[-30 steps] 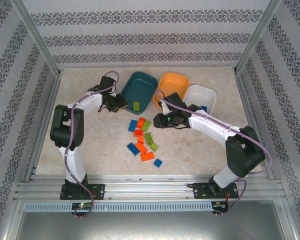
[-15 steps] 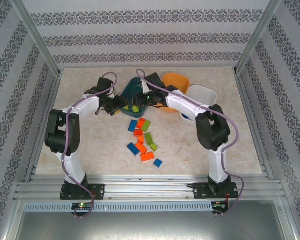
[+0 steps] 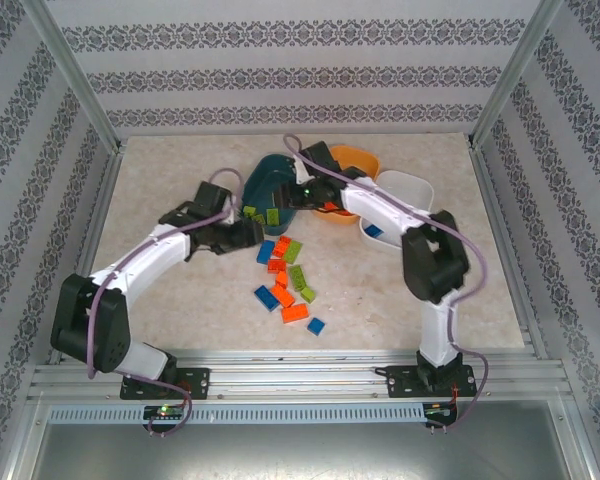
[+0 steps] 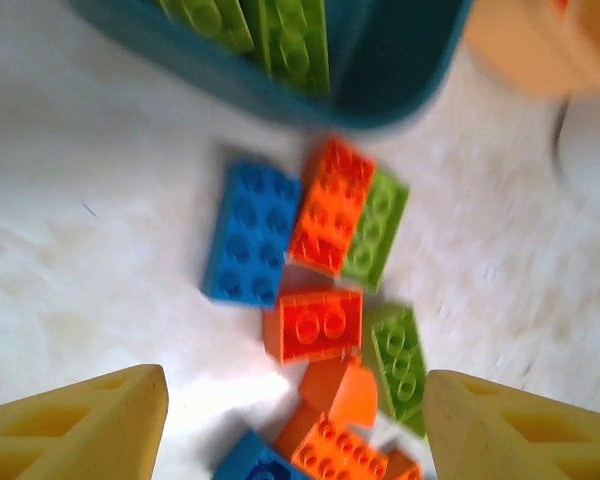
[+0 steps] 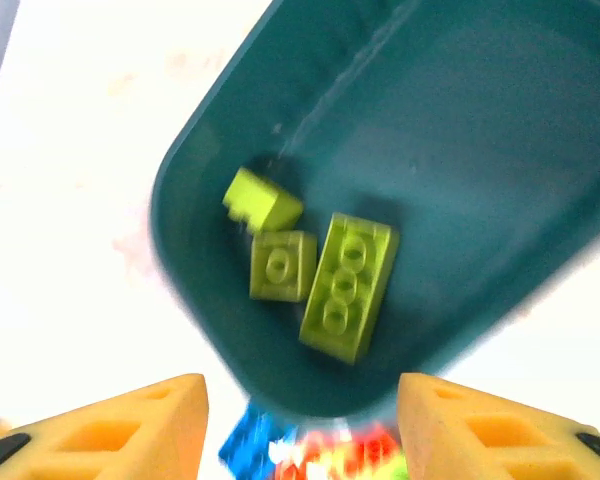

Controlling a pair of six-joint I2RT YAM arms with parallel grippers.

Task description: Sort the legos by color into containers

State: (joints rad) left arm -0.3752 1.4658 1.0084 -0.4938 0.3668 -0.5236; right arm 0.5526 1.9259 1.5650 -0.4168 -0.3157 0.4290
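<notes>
Beige marbled worktop (image 3: 410,310) fills the middle of the top view, and across its upper centre stand the dark teal tray (image 3: 263,180), the orange tray (image 3: 365,160) and the white tray (image 3: 410,190), left to right. The left hand (image 4: 295,420), released with nothing between its wide-apart fingers, hovers at the upper left of the loose legos (image 3: 285,280) at centre frame. The right hand (image 5: 302,420), likewise released and empty, hangs over the teal tray's near end, where three lime green bricks (image 5: 345,285) lie together, and a blue brick (image 3: 374,231) sits in the white tray.
</notes>
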